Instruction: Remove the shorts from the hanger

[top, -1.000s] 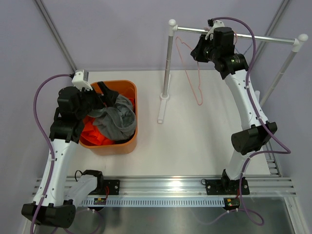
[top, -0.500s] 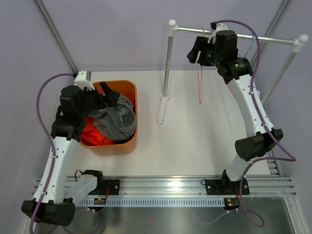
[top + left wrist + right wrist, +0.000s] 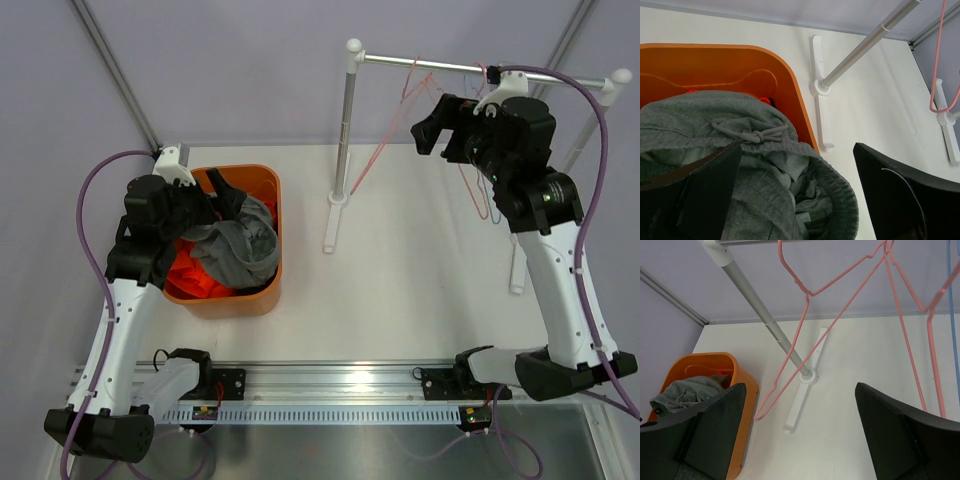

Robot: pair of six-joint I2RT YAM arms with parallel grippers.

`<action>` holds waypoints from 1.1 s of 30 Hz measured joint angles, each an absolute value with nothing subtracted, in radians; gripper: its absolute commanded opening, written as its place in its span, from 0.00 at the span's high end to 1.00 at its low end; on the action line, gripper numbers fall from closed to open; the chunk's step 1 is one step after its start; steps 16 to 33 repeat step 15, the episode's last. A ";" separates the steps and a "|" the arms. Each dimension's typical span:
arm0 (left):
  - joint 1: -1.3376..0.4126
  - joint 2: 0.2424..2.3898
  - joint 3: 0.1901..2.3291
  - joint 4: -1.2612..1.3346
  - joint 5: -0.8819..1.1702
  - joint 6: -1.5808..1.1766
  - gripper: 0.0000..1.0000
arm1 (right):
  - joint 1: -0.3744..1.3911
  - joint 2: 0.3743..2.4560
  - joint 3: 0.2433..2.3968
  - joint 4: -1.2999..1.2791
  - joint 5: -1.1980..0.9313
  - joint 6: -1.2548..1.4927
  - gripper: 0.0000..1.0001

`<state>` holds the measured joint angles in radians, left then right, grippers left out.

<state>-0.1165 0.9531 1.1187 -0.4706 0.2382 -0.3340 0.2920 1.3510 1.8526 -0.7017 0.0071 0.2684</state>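
Over orange bin [image 3: 272,186], left gripper [image 3: 218,200] gaped empty above grey shorts [image 3: 765,165] heaped inside. Right gripper [image 3: 436,120] was moving, released, beside bare, tilted pink hanger [image 3: 840,305] on rail [image 3: 450,68]. Judged: back off straight, clear of wires, no snagging.

We take this for a robotics lab cell: two arms [image 3: 122,310] bolted to an aluminium rail [image 3: 330,377] at the edge of a white worktop [image 3: 400,290], closed in by plain lilac walls [image 3: 250,70] and metal struts [image 3: 111,65].

No words or numbers are legible here; small stickers [image 3: 207,411] on the near rail [image 3: 340,378] are too tiny to read.
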 measured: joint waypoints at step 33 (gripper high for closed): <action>-0.117 0.953 1.119 -0.469 0.237 -0.329 0.01 | 0.293 0.901 1.419 -0.664 -0.031 0.299 0.00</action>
